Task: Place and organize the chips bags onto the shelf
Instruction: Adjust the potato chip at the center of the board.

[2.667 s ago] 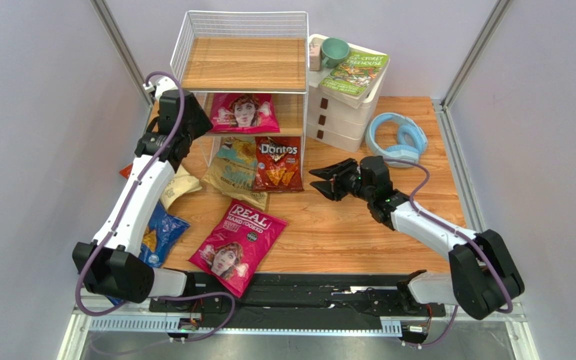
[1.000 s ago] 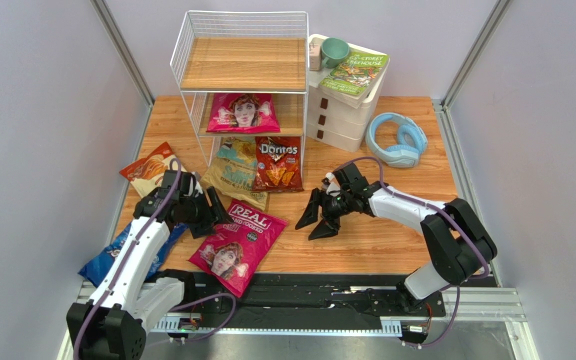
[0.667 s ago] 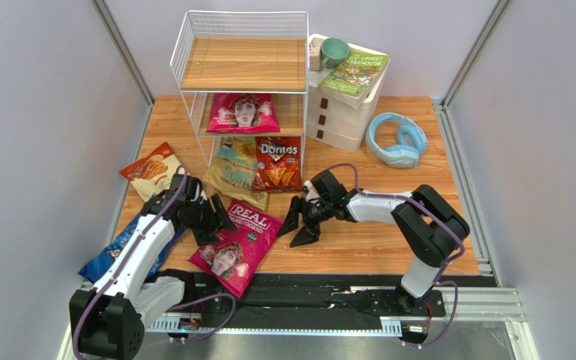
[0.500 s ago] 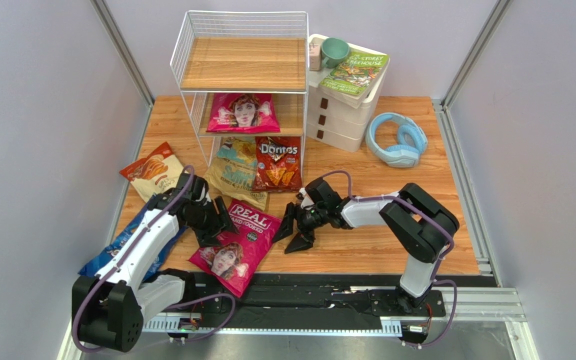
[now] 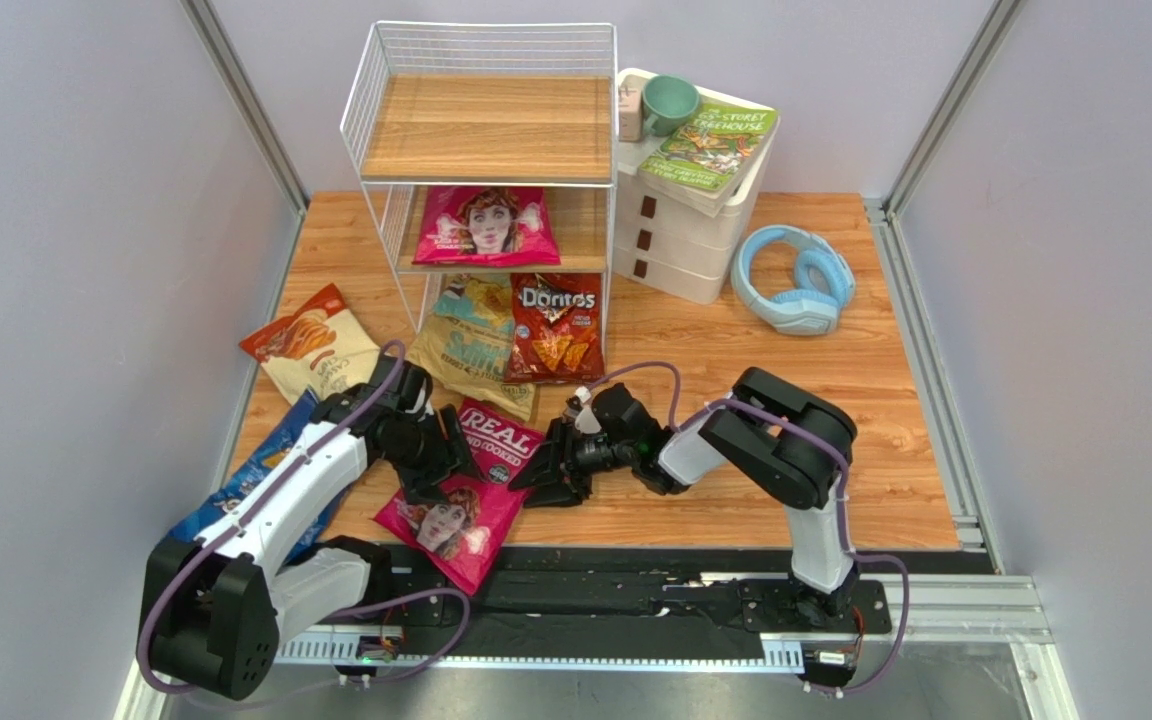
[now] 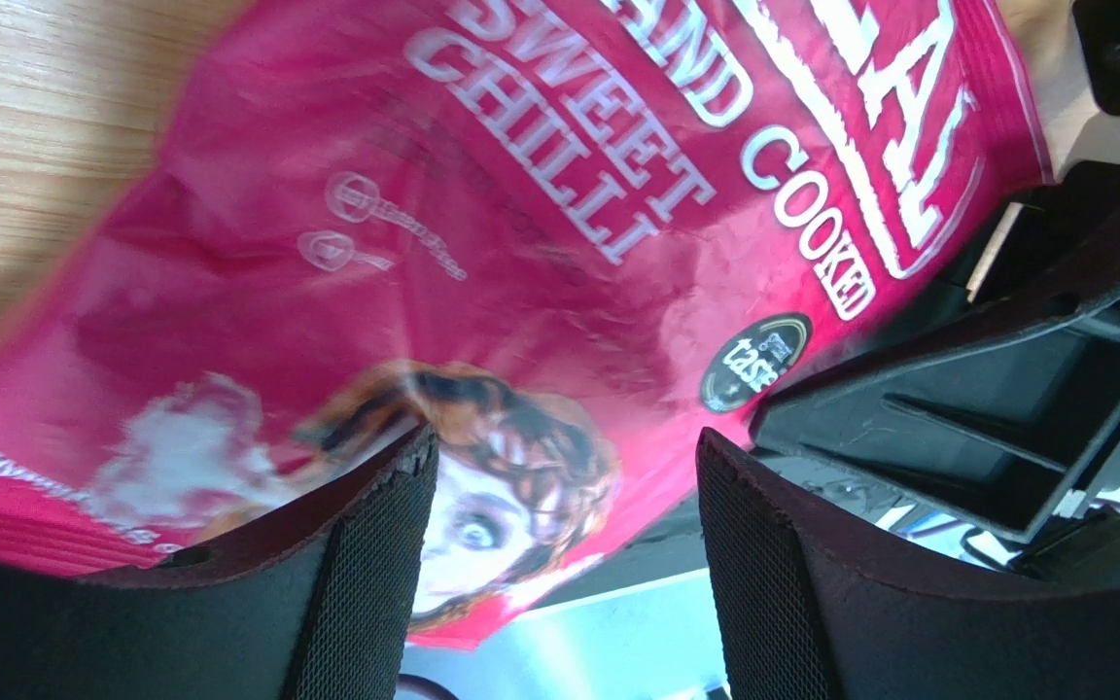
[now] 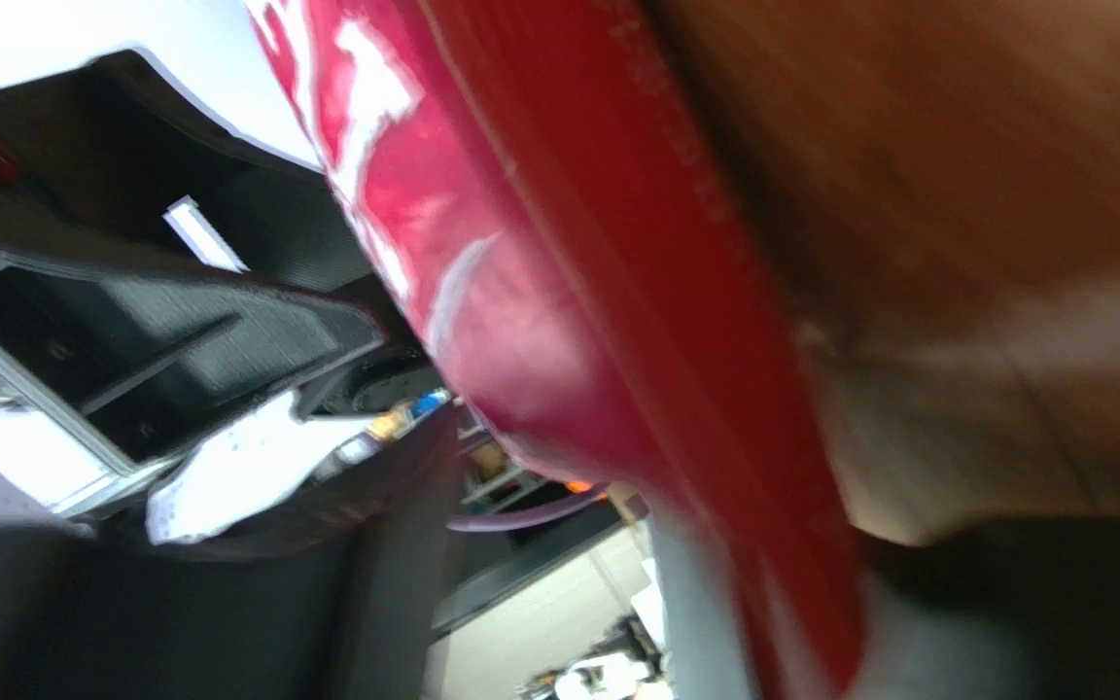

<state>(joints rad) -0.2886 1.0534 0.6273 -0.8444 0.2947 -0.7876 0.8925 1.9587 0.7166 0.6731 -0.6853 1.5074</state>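
Top external view: a magenta chips bag (image 5: 462, 488) lies flat on the bench (image 5: 717, 375) near its front edge, in front of the shelf (image 5: 485, 128). The left tool (image 5: 440, 450) sits over the bag's left side, and the left wrist view shows its fingers (image 6: 362, 584) spread wide with the bag's printed face between and beyond them. The right tool (image 5: 545, 477) lies low at the bag's right edge. Its wrist view is blurred, so I cannot tell whether it is pinching the foil. A second magenta bag (image 5: 488, 225) rests on the shelf's middle tier. The red Doritos bag (image 5: 555, 327) and the tan-and-teal bag (image 5: 465, 342) lie at the shelf's foot. The orange-and-cream bag (image 5: 304, 342) and the blue Doritos bag (image 5: 229, 495) lie on the bench to the left.
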